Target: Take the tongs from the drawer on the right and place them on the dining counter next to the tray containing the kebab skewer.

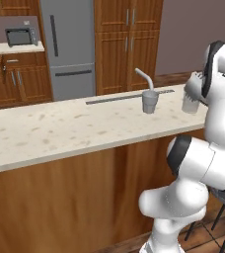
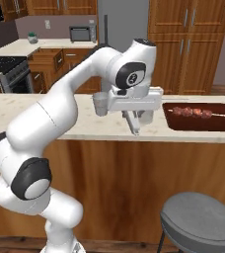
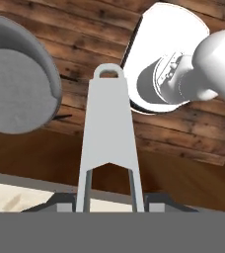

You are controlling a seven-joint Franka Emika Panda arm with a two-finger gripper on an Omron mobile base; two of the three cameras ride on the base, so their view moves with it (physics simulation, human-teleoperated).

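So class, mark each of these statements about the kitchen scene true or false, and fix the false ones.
1. The claw is shut on the tongs. True.
2. The tongs lie flat on the dining counter. False: they hang down from the claw, not yet set down.
3. A kebab skewer lies in the tray. True.
4. The stool has a red seat. False: its seat is grey.
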